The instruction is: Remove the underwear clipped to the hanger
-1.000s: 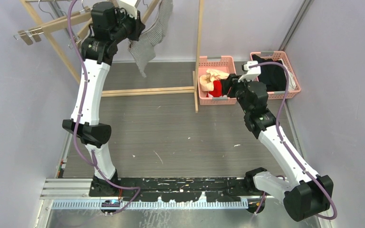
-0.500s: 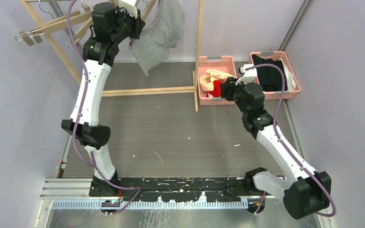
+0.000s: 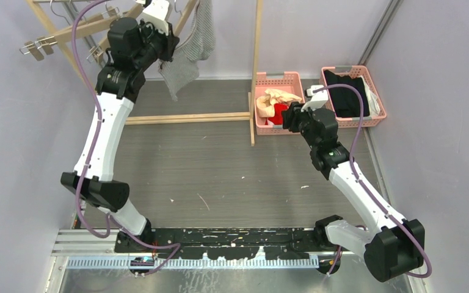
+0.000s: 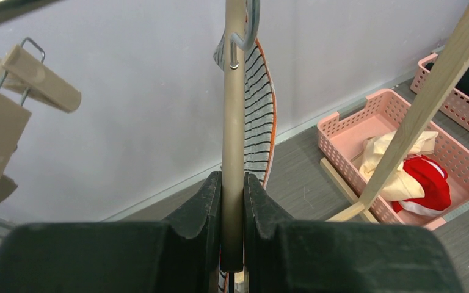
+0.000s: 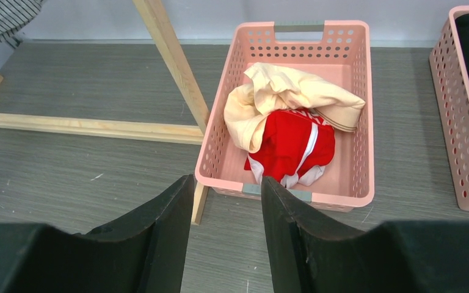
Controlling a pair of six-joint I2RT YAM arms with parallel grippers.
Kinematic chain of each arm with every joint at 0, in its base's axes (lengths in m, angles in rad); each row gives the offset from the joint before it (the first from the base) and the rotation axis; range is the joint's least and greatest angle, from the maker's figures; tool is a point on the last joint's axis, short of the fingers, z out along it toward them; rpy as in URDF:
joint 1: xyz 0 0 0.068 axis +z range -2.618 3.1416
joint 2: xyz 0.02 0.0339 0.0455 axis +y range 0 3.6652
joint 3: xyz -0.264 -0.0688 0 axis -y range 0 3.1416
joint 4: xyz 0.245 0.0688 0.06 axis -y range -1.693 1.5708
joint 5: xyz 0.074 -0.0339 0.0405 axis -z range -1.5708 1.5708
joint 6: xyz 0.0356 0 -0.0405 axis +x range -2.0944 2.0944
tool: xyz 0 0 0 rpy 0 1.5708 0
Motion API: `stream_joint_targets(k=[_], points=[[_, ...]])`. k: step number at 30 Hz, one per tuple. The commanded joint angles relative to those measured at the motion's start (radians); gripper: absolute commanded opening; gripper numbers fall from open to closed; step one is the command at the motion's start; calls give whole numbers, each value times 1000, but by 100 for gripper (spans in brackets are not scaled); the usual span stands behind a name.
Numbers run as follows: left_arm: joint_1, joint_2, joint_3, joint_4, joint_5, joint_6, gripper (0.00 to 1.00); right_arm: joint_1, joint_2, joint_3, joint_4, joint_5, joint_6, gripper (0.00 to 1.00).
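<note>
High at the back left, my left gripper (image 3: 162, 38) is shut on the beige bar of the hanger (image 4: 234, 122); in the left wrist view the jaws (image 4: 232, 180) press both sides of the bar. The grey-and-white pinstriped underwear (image 3: 189, 52) hangs from that hanger, seen edge-on behind the bar (image 4: 259, 122). The red underwear (image 5: 293, 143) and the beige underwear (image 5: 281, 91) lie in a pink basket (image 5: 305, 27), also seen from above (image 3: 279, 77). My right gripper (image 5: 226, 183) is open and holds nothing, just in front of that basket's near rim (image 3: 290, 116).
A second pink basket (image 3: 378, 113) at the far right holds black clothing (image 3: 348, 97). The wooden rack has an upright post (image 3: 256, 61) beside the first basket and a floor beam (image 3: 189, 116). Other clip hangers (image 3: 36, 46) hang at the upper left, with wooden clips (image 4: 30, 67) close to my left wrist.
My left arm has shifted left with the hanger, and the pinstriped piece has swung and turned edge-on. My right gripper has come down slightly and its jaws have narrowed a little.
</note>
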Motion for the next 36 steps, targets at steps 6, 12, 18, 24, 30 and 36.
stream_joint_targets(k=[6, 12, 18, 24, 30, 36], points=[[-2, -164, -163, 225, -21, -5, 0, 10, -6, -8, 51, -19, 17, 50], [-3, -208, -221, 220, -24, -1, 0, 11, -13, -21, 46, -17, 15, 50], [-3, -313, -298, 11, 47, -14, 0, 11, 3, 6, 32, -55, 13, 55], [-3, -516, -477, -176, 152, -15, 0, 10, 114, 121, -8, -214, 4, 62], [-3, -731, -712, -223, 238, -1, 0, 10, 194, 261, -28, -452, -5, 70], [-2, -793, -850, -287, 397, 9, 0, 4, 215, 381, -38, -712, -19, 72]])
